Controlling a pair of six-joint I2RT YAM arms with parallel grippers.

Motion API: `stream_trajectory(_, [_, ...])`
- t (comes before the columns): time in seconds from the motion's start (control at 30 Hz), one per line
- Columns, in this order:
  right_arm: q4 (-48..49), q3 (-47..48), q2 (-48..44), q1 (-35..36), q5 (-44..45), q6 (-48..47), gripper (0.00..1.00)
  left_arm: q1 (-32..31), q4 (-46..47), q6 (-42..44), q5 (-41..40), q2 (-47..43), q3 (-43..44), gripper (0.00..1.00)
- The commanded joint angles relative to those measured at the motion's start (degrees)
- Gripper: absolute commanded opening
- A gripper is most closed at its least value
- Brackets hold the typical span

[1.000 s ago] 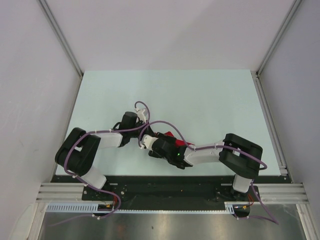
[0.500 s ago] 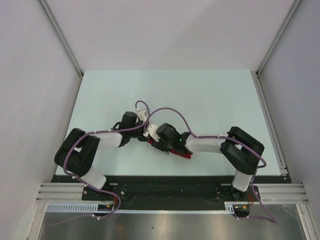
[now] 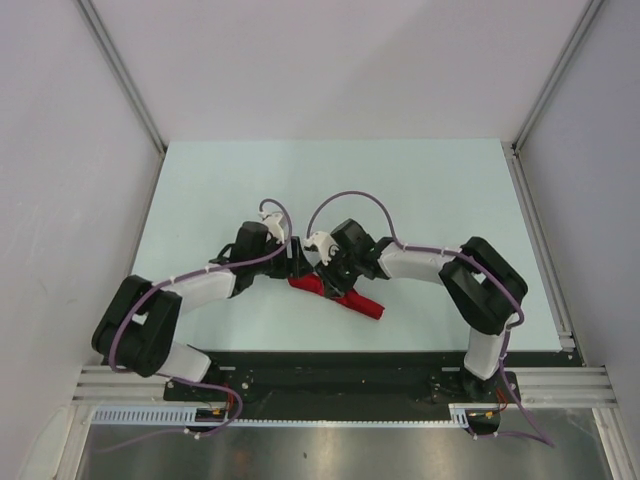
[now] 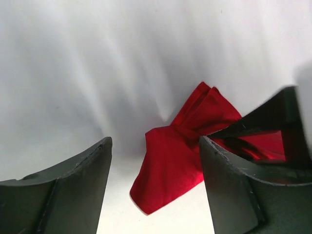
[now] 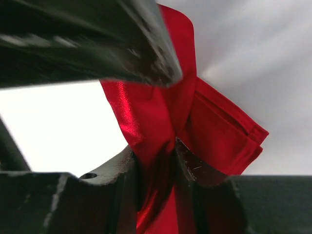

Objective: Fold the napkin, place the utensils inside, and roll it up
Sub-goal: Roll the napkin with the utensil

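Napkin: bright red, glossy, bunched into a narrow creased bundle; lies on the pale table near its front edge, between both grippers.
Left gripper: jaws spread, holding nothing.
Right gripper: pinching the napkin's gathered folds.

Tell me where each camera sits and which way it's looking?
Top external: fixed above and behind the arms, looking down on the table; the left arm and right arm show whole.
Left wrist: on the left arm's wrist, looking past the open left gripper at the napkin.
Right wrist: on the right arm's wrist, looking along the right gripper, which pinches the napkin.
Shared: all three views show the red napkin.
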Motion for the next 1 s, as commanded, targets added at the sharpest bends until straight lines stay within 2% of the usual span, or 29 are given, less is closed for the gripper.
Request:
stream_trajectory(0.0, [-5.6, 2.9, 3.2, -3.3, -15.2, 4.2, 0.28, 0.1, 1.4, 1.3, -5.5, -5.8, -2.2, 0.76])
stream_trajectory(0.23, [-9.2, 8.1, 9.4, -7.9, -24.7, 6.0, 0.28, 0.0, 10.2, 1.0, 0.1, -11.1, -9.2, 0.78])
stream_trajectory(0.53, [-10.5, 12.7, 17.9, -14.1, -39.0, 8.8, 0.3, -0.6, 19.3, -1.2, 5.1, -6.7, -10.9, 0.76])
stream_trajectory(0.7, [-11.0, 13.9, 21.6, -16.1, -43.5, 8.8, 0.31, -0.7, 22.8, -1.8, 5.9, -3.6, -10.0, 0.72])
stream_trajectory(0.83, [-11.0, 14.7, 22.8, -16.7, -43.8, 8.8, 0.32, -0.7, 24.4, -2.1, 6.6, -0.8, -9.6, 0.67])
stream_trajectory(0.93, [-11.1, 14.9, 23.5, -16.9, -44.2, 8.8, 0.33, -0.8, 27.4, -3.0, 7.5, 0.6, -9.5, 0.59])
stream_trajectory(0.97, [-11.1, 14.9, 23.6, -17.0, -44.4, 8.8, 0.33, -0.8, 28.1, -3.3, 7.9, 2.0, -9.3, 0.54])
